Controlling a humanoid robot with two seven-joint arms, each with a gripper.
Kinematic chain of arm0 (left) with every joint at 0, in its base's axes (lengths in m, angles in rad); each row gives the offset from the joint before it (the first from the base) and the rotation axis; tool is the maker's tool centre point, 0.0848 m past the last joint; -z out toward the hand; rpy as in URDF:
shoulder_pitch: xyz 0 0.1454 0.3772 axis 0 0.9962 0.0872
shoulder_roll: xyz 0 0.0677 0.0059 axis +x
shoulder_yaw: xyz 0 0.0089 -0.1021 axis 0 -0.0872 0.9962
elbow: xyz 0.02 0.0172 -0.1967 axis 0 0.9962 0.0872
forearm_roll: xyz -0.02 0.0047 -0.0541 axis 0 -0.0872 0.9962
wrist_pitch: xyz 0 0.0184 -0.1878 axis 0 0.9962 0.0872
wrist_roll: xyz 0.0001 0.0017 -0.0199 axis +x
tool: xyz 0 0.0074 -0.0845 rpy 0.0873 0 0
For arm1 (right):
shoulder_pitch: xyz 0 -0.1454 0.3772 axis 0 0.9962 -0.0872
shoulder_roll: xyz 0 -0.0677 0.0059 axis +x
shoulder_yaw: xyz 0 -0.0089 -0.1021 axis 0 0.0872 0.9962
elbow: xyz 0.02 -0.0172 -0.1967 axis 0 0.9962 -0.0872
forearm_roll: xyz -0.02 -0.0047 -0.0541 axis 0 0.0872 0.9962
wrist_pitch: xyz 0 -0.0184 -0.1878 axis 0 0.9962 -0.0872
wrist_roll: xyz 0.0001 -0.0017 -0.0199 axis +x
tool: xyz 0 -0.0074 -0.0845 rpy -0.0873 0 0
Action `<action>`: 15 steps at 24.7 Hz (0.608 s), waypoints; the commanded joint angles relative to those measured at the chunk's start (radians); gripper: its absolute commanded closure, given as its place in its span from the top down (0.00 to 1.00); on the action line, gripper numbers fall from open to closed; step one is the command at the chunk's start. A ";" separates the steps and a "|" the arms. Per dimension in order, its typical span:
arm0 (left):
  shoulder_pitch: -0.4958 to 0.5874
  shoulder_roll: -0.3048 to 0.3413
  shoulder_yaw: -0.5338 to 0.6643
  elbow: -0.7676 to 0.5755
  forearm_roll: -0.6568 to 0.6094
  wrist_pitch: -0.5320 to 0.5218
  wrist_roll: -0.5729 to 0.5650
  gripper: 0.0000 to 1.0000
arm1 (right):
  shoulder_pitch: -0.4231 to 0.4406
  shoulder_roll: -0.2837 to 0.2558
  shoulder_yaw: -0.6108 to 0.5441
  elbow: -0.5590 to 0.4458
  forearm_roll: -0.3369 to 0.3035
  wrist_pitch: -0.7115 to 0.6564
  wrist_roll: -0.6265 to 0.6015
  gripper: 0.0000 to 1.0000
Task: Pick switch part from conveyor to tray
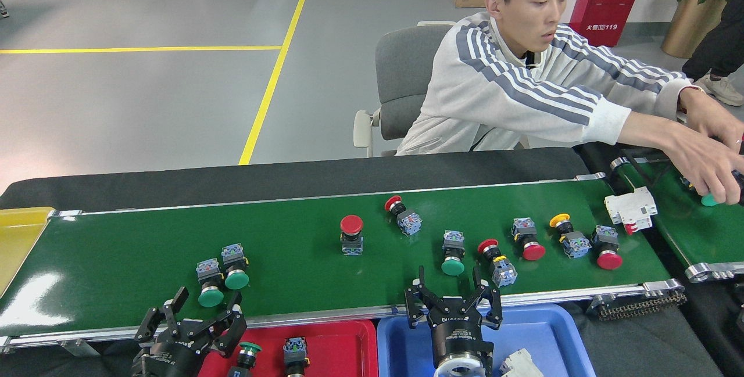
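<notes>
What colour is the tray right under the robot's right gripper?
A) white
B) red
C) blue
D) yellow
C: the right gripper hangs open over the near rail, and the blue tray lies just below it; the red tray sits further to the left.
</notes>
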 commanded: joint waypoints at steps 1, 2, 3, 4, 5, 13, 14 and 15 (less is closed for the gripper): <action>-0.037 0.011 0.000 0.030 -0.003 0.024 0.004 1.00 | -0.034 0.010 0.005 0.017 -0.002 0.000 0.017 0.83; -0.053 0.015 0.000 0.049 -0.003 0.031 0.004 1.00 | -0.048 0.010 0.009 0.029 -0.002 0.000 0.030 0.71; -0.063 0.016 0.002 0.060 -0.003 0.036 0.004 1.00 | -0.052 0.010 0.012 0.035 -0.002 -0.002 0.043 0.62; -0.071 0.024 0.002 0.072 -0.003 0.037 0.004 1.00 | -0.060 0.010 0.015 0.039 -0.002 -0.005 0.056 0.54; -0.079 0.030 0.002 0.082 -0.003 0.037 0.004 1.00 | -0.062 0.010 0.021 0.039 -0.002 -0.010 0.067 0.44; -0.181 0.067 -0.001 0.218 -0.003 0.146 0.006 1.00 | -0.060 0.002 0.129 0.009 0.003 -0.020 0.064 0.01; -0.191 0.071 -0.001 0.234 -0.003 0.162 0.006 1.00 | -0.060 -0.001 0.152 -0.007 0.003 -0.028 0.064 0.01; -0.205 0.074 -0.001 0.257 -0.003 0.183 0.007 1.00 | -0.055 -0.009 0.190 -0.040 0.003 -0.048 0.063 0.01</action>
